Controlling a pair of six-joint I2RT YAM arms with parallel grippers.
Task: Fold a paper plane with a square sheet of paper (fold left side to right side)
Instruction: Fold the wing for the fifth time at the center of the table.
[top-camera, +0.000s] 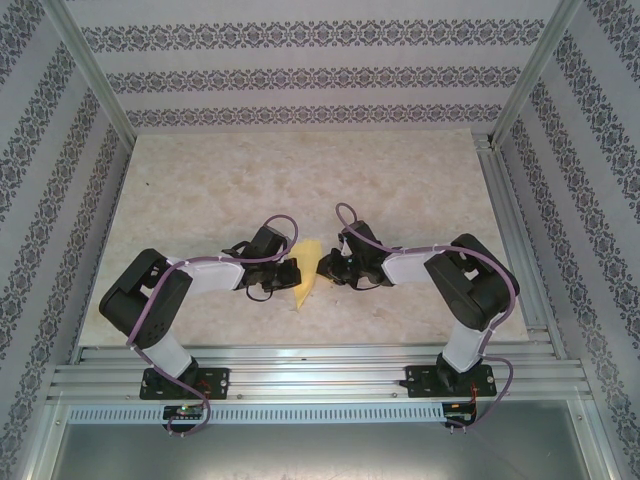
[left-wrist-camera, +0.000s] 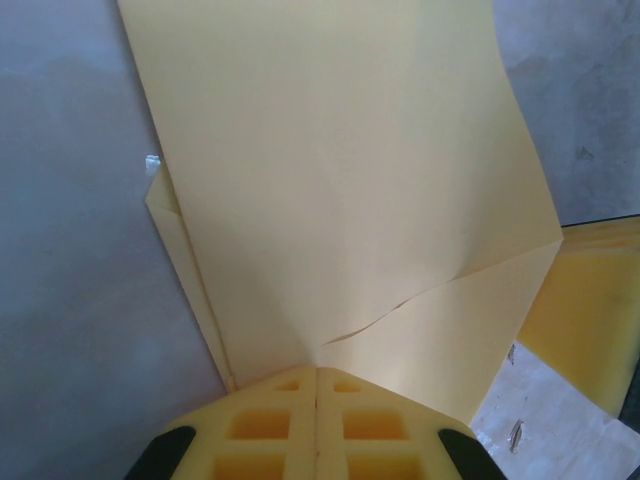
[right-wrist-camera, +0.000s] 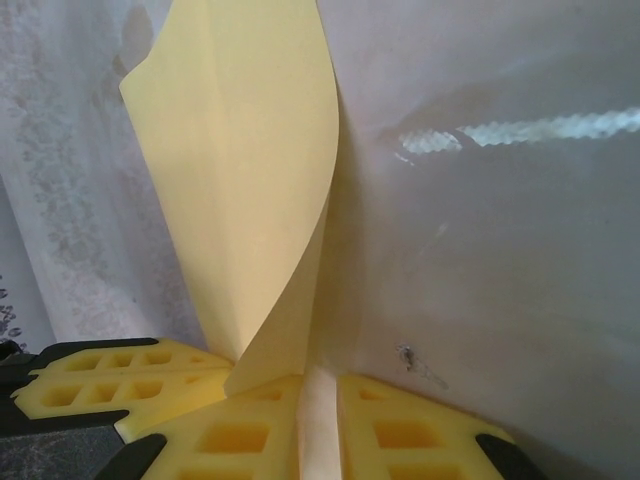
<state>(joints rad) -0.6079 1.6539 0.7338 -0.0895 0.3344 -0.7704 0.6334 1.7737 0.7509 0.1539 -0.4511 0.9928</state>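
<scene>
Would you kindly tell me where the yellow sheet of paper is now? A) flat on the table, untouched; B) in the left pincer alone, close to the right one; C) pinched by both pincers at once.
B: the sheet of paper runs into the closed left pincer but not between the fingers of the right pincer, which meet mid-table.
</scene>
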